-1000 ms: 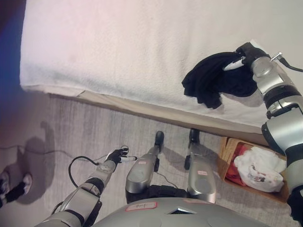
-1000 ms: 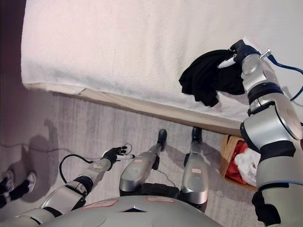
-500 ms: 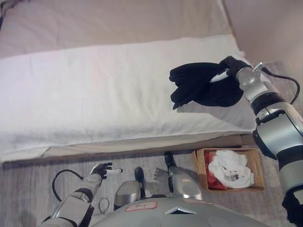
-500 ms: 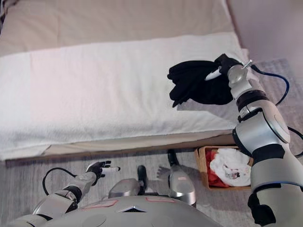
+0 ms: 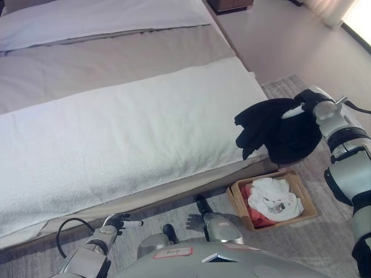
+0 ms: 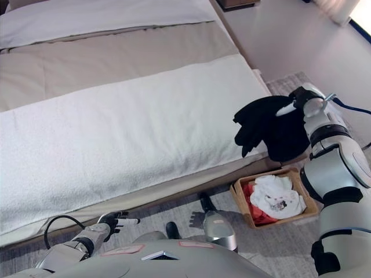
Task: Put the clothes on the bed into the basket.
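Black garment (image 5: 277, 128) carried off bed (image 5: 133, 127) edge, held bunched in right hand (image 5: 306, 104) fingers above basket (image 5: 307, 200); release judged next. Left hand (image 5: 115, 222) idle low, fingers relaxed.

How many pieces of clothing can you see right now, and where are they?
3 visible: a black garment held by the right robot hand over the bed's corner, plus a white garment and a red garment in the basket. More may lie hidden underneath.
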Motion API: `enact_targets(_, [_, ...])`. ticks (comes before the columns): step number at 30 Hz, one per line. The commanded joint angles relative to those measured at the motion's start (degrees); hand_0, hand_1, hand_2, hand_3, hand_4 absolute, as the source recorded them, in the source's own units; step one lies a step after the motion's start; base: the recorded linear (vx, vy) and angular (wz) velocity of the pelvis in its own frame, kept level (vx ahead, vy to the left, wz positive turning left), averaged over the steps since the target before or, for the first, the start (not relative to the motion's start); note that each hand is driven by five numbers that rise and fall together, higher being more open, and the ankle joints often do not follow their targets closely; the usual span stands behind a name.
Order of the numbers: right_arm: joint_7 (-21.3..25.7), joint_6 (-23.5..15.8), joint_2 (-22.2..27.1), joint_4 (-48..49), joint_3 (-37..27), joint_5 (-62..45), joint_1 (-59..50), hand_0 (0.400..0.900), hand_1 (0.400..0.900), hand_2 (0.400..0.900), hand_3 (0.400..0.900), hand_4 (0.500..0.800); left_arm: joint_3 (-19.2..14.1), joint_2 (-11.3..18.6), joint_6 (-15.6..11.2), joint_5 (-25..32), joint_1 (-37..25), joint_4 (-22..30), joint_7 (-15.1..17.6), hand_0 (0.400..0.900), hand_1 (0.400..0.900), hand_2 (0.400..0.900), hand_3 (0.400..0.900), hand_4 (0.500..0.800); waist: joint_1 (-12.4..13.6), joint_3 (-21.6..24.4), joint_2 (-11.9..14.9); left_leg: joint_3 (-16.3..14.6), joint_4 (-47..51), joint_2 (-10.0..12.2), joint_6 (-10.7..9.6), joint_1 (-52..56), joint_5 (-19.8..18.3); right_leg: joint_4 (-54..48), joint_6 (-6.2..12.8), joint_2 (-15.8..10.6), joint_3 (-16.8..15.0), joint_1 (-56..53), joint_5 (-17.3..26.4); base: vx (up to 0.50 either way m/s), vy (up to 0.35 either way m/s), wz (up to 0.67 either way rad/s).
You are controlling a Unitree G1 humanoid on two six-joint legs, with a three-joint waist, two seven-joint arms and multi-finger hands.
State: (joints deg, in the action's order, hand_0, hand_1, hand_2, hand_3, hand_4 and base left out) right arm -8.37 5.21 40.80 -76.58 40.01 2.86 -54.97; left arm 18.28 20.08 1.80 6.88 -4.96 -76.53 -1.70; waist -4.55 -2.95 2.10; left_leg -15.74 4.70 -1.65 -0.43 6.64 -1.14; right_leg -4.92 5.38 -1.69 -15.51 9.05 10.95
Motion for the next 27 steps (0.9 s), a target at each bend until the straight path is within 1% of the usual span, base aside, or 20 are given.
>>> enact_targets(1, [2.3,-1.9,6.3,-4.0,-0.4,0.5,-9.5,0.400,0.400,0.400,0.400,0.500,-0.6,4.7,-0.4,-1.7,-0.6,-1.9,0.5,0.900,0.900,0.900,0.900,0.800,-0.3,1.3,-0.9,2.0,-5.4,0.6,1.5,0.0,-8.7,4.2,5.46,-1.6,1.4,-0.8,-3.8,-0.03,0.026,-0.28])
enact_targets(7, [1.7,-1.6,7.3,-4.5,-1.3,1.0,-7.8,0.400,0.400,0.400,0.400,0.500,-1.0,4.9,-0.3,-2.1,-0.5,-1.8,0.4,0.900,0.900,0.900,0.900,0.800,-1.1,1.1,-1.5,-0.4,-6.2,0.1,2.2,0.4,-9.6,4.2,6.07,-1.3,-0.1,0.0,-2.7,-0.03,0.028,-0.26])
enact_targets(18, [0.7,-1.1,8.9,-5.7,-2.5,1.6,-4.8,0.400,0.400,0.400,0.400,0.500,-1.1,5.3,0.0,-2.8,-0.9,-1.8,0.4,0.900,0.900,0.900,0.900,0.800,-2.3,0.6,-2.3,-1.5,-7.0,-0.4,2.7,0.5,-10.2,4.2,6.57,-1.4,-0.7,0.6,-1.6,-0.03,0.009,-0.10])
enact_targets(27, [0.2,-0.9,10.8,-6.3,-3.6,2.2,-2.6,0.400,0.400,0.400,0.400,0.500,-1.4,6.2,0.2,-3.2,-1.3,-1.8,0.1,0.900,0.900,0.900,0.900,0.800,-3.0,-0.1,-2.9,-1.7,-6.5,-0.7,2.8,0.3,-9.8,4.1,6.81,-1.5,-0.8,1.3,-0.7,-0.02,0.007,-0.05])
